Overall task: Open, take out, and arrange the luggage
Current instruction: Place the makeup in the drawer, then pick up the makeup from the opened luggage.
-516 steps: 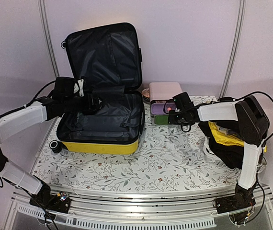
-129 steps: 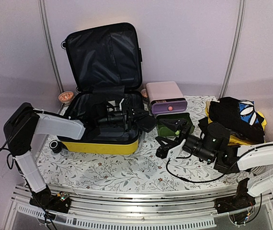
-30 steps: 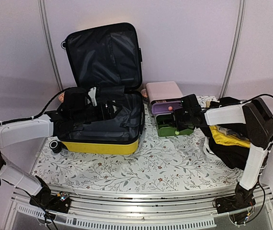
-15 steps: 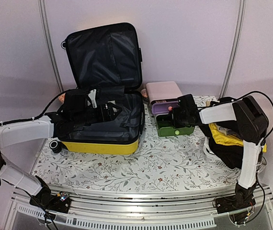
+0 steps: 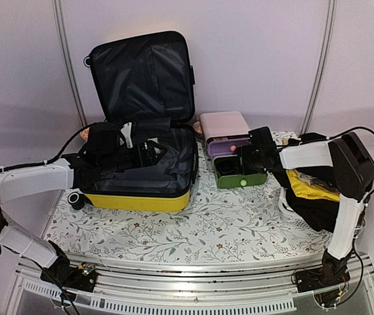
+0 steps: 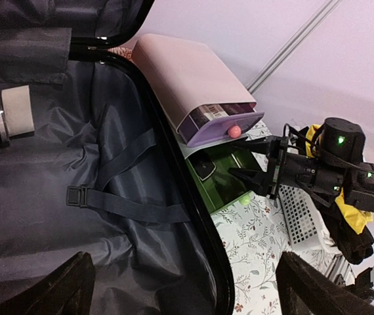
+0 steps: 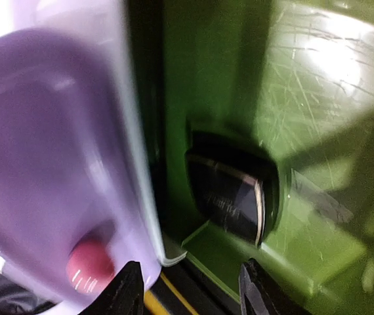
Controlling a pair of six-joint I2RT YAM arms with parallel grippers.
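Left claw [image 5: 151,152] gapes wide over the open luggage [image 5: 138,199], centre left; right claw [image 7: 188,292] stands parted, empty, above the green drawer [image 7: 305,85]

1 suitcase [image 5: 164,172], 1 drawer box [image 5: 224,125]

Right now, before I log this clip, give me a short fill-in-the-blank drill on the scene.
The luggage lies flat with its lid ____. The pulled-out drawer under the right end effector is coloured ____. The left end effector, over the luggage's lining, grips ____.
Missing words: open; green; nothing.
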